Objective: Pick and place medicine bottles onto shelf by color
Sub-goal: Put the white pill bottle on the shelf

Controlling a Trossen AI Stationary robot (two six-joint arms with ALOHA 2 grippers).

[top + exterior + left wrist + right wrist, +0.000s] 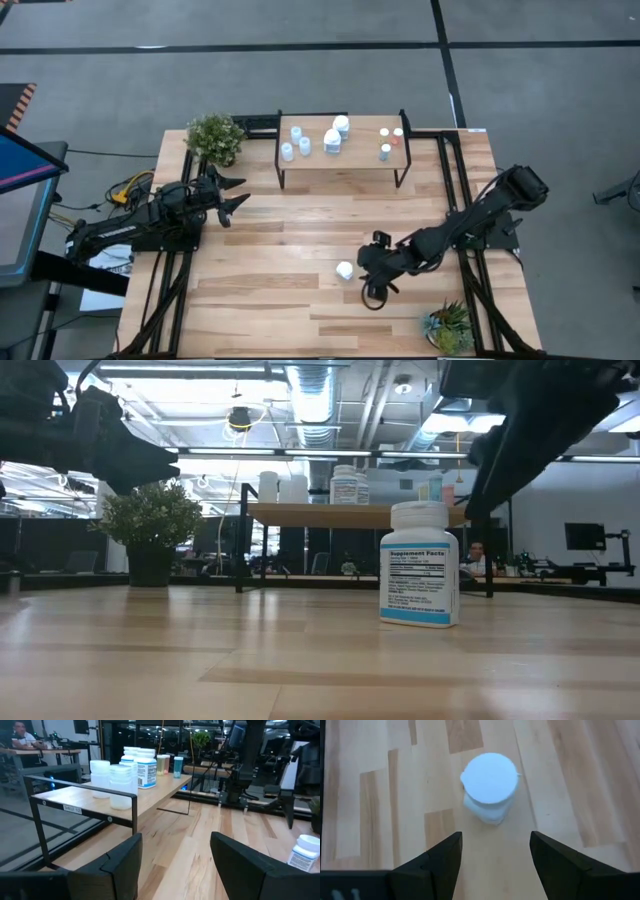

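Risk of tipping: white bottle (345, 270) upright and alone mid-worktop toward the front edge, top-heavy under its cap, likely to topple or roll if the right gripper (492, 857) descends off-centre and one finger clips it. Right jaws wide apart, holding nothing, just beside and above the bottle, not touching. Left gripper (236, 192) waiting near the shelf (345, 160), jaws apart, empty; other bottles already on shelf.
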